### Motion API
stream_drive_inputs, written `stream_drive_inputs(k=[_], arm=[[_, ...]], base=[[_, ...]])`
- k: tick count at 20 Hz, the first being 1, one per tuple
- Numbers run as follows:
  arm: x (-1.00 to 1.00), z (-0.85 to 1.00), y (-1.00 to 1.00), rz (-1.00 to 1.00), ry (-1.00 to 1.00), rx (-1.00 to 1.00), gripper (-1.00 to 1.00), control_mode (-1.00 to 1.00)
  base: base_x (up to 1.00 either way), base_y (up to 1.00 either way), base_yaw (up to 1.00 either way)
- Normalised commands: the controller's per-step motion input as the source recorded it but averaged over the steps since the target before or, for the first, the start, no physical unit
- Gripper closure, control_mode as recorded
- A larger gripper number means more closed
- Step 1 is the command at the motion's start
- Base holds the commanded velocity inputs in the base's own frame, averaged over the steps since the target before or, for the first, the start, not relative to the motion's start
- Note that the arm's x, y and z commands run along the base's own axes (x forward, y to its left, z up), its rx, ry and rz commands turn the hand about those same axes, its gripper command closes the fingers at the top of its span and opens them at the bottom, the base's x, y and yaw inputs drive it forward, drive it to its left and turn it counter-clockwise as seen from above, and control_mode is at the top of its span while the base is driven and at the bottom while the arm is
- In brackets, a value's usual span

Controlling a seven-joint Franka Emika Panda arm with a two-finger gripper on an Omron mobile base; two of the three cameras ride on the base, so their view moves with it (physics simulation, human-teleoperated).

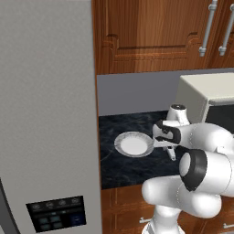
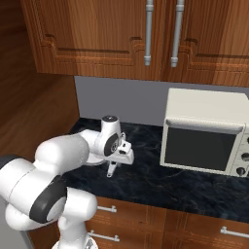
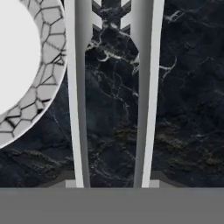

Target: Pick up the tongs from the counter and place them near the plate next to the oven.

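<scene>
Twin silver-grey arms of the tongs point(image 3: 144, 96) run up my hand view, clamped in my tool point(image 2: 113, 168), which holds them above the black marbled bench point(image 2: 160, 182). Just to their side sits the round white plate point(image 1: 134, 144), its grey rim cracked into a web-like pattern, nothing on it. Beyond stands the boxy off-white oven point(image 2: 206, 131) with its dark glass door, and the tall grey fridge point(image 1: 45, 109) walls off my left.

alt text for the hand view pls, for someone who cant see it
Two slim silver arms of the tongs run up the middle of the picture from the end effector, above the black marbled counter. Part of the white plate, with its grey patterned rim, lies at upper left beside the tongs.
</scene>
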Motion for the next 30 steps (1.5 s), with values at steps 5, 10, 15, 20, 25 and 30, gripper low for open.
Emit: stream_drive_inputs(k=[5,10,15,20,25,30], arm=[[0.14,-0.54,0.04,0.0,0.01,0.0,1.0,-1.0],[0.25,-0.48,0.01,0.02,0.0,0.0,1.0,-1.0],[0.28,-0.26,0.22,0.03,0.0,0.02,1.0,-1.0],[0.47,-0.28,0.36,0.06,-0.07,0.07,1.0,-1.0],[0.2,-0.08,0.29,0.03,-0.16,0.06,-1.0,-1.0],[-0.17,0.24,-0.01,0.0,-0.21,0.06,-1.0,-1.0]], base=[[0.0,0.0,0.0],[0.0,0.0,0.0],[0.0,0.0,0.0],[0.0,0.0,0.0],[0.0,0.0,0.0],[0.0,0.0,0.0]])
